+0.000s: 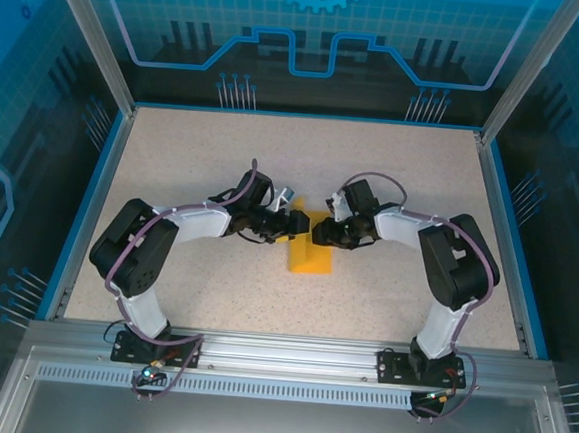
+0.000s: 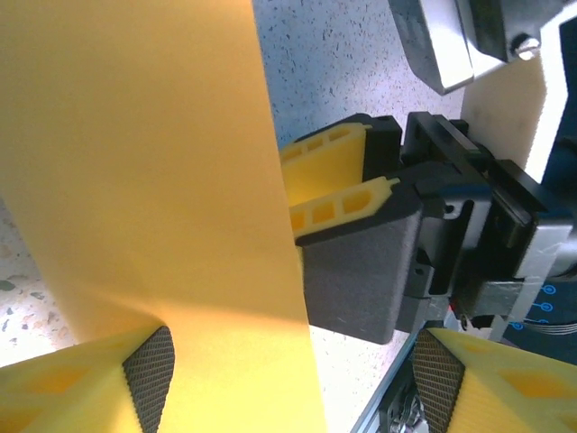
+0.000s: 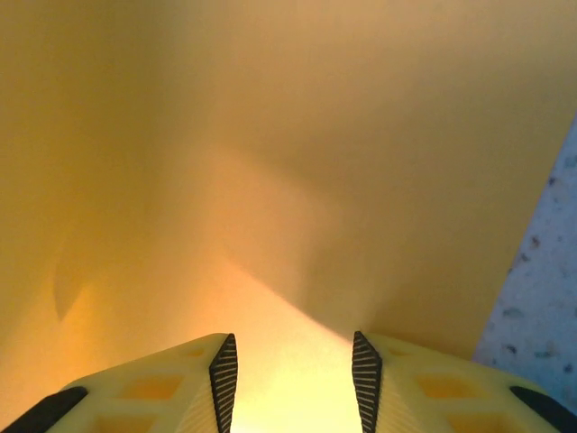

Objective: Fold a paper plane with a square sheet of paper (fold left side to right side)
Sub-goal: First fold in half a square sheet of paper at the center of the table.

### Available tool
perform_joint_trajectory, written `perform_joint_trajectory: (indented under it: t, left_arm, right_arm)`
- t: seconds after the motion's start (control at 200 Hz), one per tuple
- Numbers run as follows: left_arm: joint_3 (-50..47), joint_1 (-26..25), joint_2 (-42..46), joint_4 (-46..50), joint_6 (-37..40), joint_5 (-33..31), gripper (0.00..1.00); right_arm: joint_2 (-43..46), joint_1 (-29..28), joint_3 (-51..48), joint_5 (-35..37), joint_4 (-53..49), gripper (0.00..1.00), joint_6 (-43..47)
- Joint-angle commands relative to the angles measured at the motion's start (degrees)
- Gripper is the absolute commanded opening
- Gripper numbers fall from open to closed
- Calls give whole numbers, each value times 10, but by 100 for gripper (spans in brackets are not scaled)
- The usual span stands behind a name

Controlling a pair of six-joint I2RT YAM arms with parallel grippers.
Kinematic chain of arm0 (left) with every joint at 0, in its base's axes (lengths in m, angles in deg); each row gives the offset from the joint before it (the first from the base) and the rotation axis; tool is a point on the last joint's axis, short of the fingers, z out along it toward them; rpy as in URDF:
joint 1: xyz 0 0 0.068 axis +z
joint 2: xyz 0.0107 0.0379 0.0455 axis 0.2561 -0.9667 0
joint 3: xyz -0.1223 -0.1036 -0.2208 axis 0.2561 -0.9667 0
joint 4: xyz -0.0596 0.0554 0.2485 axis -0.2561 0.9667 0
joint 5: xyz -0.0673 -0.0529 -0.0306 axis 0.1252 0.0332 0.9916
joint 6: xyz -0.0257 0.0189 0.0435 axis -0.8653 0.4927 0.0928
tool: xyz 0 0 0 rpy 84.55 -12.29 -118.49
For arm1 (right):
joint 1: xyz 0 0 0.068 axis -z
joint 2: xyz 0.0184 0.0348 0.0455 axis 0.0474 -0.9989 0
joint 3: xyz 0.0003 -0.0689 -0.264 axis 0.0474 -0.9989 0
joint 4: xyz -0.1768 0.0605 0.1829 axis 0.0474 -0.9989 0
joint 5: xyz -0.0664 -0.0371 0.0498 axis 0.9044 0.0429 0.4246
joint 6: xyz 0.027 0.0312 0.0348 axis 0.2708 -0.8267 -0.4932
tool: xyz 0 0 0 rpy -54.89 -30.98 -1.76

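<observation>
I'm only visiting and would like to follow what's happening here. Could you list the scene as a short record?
Paper: orange sheet, folded narrow
Where: middle of the speckled table
Arms: both reach in to the sheet, one from each side
Left jaws: wide open over the sheet's edge
Right jaws: apart, sheet close beneath them
Plane: not finished

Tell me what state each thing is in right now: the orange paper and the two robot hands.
Orange paper: folded into a narrow shape, lying on the table between the hands.
Left hand: open wide, gripping nothing.
Right hand: partly open, fingers over the paper, no grip visible.
</observation>
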Motion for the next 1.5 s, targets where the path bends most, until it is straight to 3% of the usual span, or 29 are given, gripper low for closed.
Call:
perform_joint_trajectory:
  t: [0.0, 0.33, 0.6, 0.735, 0.935, 1.05, 1.191, 1.336, 1.496]
  left_arm:
    - [11, -5, -7, -8, -4, 6, 70]
    - [10, -5, -8, -3, -4, -4, 52]
    - [10, -6, -11, 1, -1, -9, 34]
    - [10, -6, -13, 1, -1, -9, 32]
    - [11, -6, -13, 2, -2, -10, 32]
    - [10, -6, -8, 7, 0, -16, 34]
    - [8, -6, 10, 26, 8, -34, 45]
    - [-3, -5, 43, 61, 18, -80, 61]
    - [-6, -5, 31, 71, 4, -86, 65]
  right_arm:
    - [43, 25, -23, -52, 47, 43, -22]
    - [69, 43, -73, -160, 189, 49, -106]
    - [63, 36, -71, -173, 219, 50, -123]
    - [57, 31, -67, -176, 222, 50, -127]
    - [44, 21, -58, -169, 205, 44, -121]
    - [40, 21, -50, -153, 174, 25, -106]
    - [36, 21, -32, -117, 131, 0, -81]
    - [21, 23, -13, -79, 86, 0, -55]
    - [9, 24, -3, -45, 56, 0, -46]
